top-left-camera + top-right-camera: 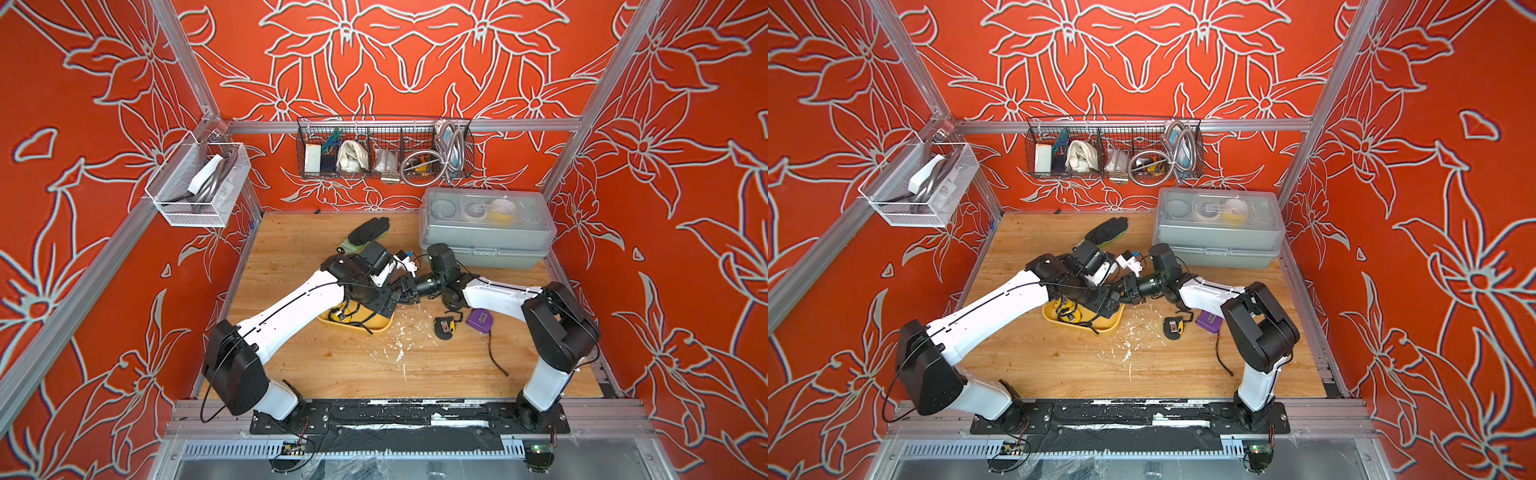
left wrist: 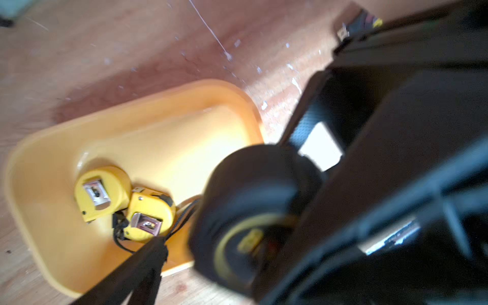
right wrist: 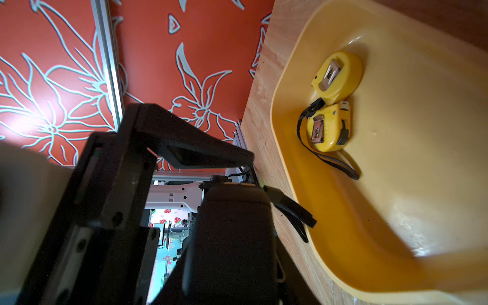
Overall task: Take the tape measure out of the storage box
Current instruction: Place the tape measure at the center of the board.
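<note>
Two tape measures lie touching inside the storage box [image 3: 422, 158]: a rounder yellow tape measure [image 3: 336, 76] and a strapped yellow tape measure [image 3: 327, 129]. The box sits on the counter [image 1: 332, 361] under the left arm's wrist. A black tape measure [image 3: 229, 232] hangs above the box's rim between the jaws of the right tool [image 1: 405, 293]; whether they clamp it I cannot tell. The left tool [image 1: 386, 305] is wide open.

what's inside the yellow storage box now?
Two yellow tape measures, touching, clips up, near one end of the storage box; a black strap dangles over its rim. Remaining floor looks bare. In both top views the left arm hides much of it.
</note>
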